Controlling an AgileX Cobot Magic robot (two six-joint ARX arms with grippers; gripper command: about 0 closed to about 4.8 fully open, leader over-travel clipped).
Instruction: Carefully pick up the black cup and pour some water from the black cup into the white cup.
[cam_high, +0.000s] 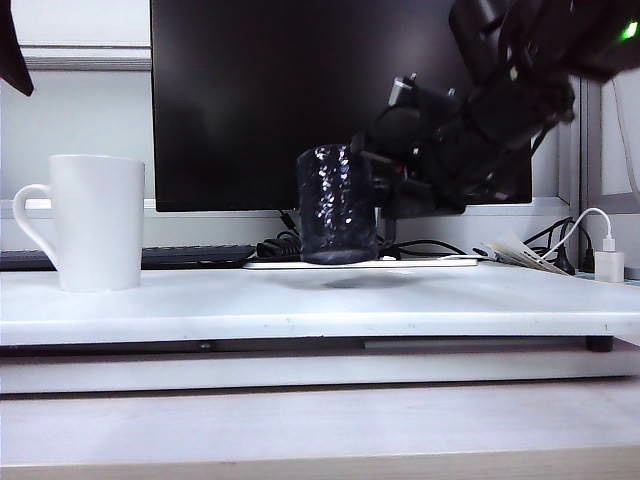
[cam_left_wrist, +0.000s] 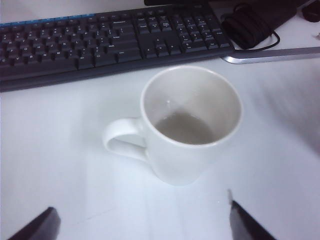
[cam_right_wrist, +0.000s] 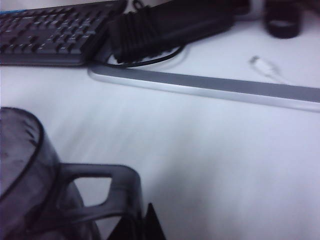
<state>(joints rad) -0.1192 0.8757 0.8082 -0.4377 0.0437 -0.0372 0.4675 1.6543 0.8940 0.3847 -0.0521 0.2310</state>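
Looking across the table from the exterior view, the right gripper (cam_high: 375, 190) is clamped on the black cup (cam_high: 337, 204), which hangs upright just clear of the table (cam_high: 320, 300). The white cup (cam_high: 97, 222) stands well apart from that hand, out past the black cup, handle pointing away from it.

From the left wrist view, the left gripper (cam_left_wrist: 142, 222) hovers with jaws spread wide and empty; the white cup (cam_left_wrist: 191, 125) sits just ahead of its fingertips, mouth up, with a keyboard (cam_left_wrist: 100, 40) beyond. This arm is nearer the mug.

From the right wrist view, the black cup (cam_right_wrist: 30, 175) fills the near corner, its handle (cam_right_wrist: 100, 192) pinched at the right gripper (cam_right_wrist: 137, 225). The next step is likely lowering it to the table and letting go.
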